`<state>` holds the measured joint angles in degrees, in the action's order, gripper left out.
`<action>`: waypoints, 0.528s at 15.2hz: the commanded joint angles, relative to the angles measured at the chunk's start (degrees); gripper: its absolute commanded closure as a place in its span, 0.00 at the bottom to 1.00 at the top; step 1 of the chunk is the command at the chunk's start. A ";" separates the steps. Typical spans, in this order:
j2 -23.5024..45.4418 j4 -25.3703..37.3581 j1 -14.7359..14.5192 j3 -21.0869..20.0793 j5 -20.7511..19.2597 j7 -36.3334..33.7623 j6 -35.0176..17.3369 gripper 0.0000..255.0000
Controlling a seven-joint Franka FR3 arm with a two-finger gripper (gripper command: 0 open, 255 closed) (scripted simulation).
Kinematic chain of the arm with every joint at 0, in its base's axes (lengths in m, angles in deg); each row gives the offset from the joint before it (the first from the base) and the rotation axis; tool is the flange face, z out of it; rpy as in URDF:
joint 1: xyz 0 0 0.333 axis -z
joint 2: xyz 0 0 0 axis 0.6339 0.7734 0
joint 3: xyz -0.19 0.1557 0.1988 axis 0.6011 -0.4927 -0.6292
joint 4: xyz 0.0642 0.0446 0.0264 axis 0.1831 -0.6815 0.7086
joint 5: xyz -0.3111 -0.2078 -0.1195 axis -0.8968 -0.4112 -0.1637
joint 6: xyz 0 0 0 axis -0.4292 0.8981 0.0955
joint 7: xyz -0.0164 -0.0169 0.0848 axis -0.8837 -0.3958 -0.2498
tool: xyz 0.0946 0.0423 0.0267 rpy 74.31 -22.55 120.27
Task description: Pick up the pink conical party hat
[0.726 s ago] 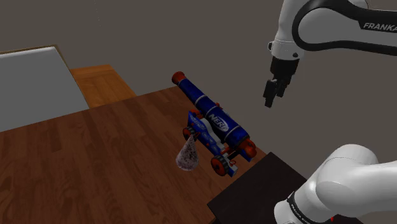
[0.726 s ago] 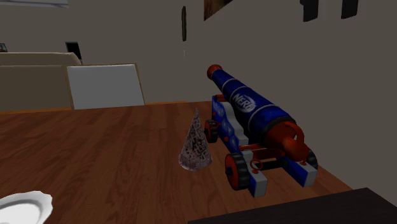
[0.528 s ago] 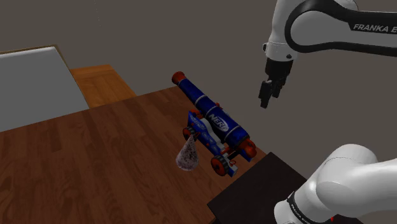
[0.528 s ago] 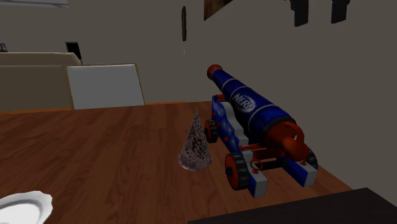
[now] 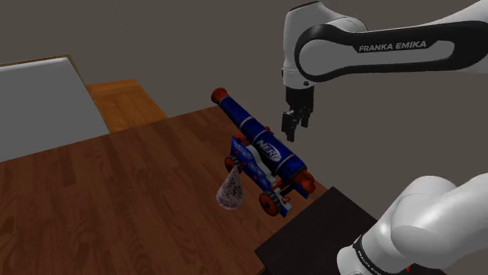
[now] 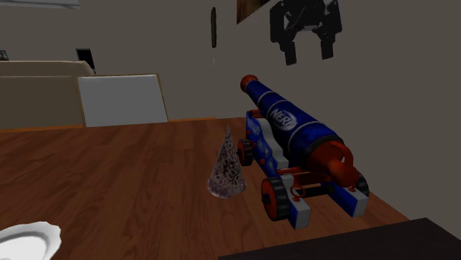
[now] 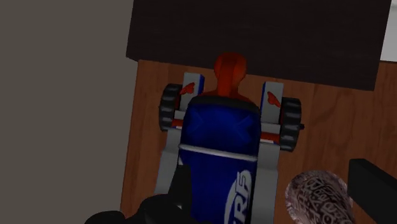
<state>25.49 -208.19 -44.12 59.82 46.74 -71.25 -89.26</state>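
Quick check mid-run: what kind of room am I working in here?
Probably a home dining or living room: a wooden table holding a toy cannon and party hat, with a picture on the wall.

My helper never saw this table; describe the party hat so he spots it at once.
On the brown wooden table stands a blue toy cannon with red wheels. Beside its carriage stands the party hat: a small upright cone, pale with dark speckles, the only cone there.

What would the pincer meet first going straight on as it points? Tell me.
Probably the blue barrel of the toy cannon, directly ahead of the open pincer; the patterned party hat stands off to one side.
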 commanded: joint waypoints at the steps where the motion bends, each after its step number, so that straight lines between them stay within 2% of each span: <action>1: 4.35 1.63 -0.74 -1.41 0.12 -1.01 -1.58 0.00; 8: 19.79 9.64 -3.09 -5.55 -1.10 -4.33 -4.95 0.00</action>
<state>42.65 -199.69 -46.87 54.84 45.98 -75.04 -93.32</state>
